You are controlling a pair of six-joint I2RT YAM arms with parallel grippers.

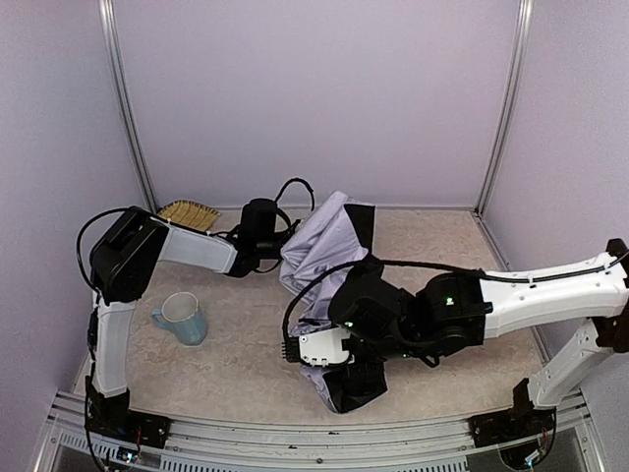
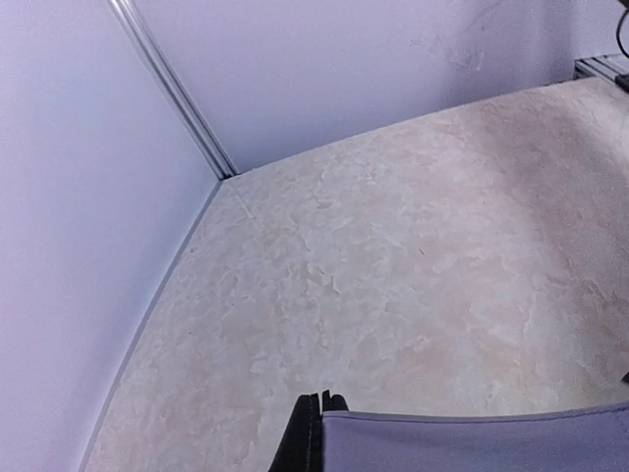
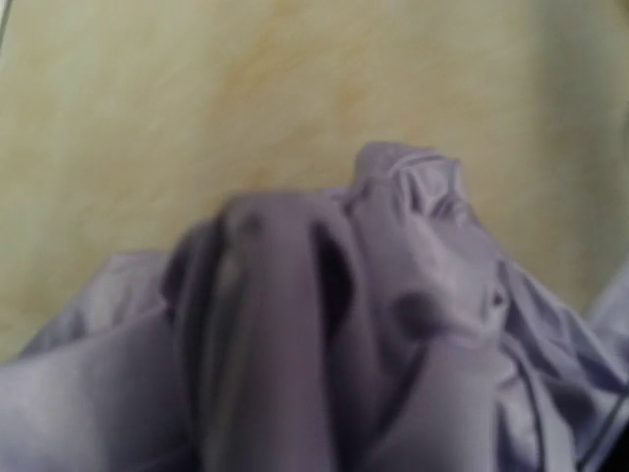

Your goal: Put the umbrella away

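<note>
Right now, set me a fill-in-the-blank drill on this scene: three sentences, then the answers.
The mug is pale ___ in colour. It stands on the ___ side of the table. The umbrella has lavender cloth with a ___ lining.
Missing words: blue; left; black.

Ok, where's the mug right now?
Top view: the light blue mug sits on the left side of the table, beside the upright link of the left arm, apart from the umbrella held up by both grippers to its right.
</note>
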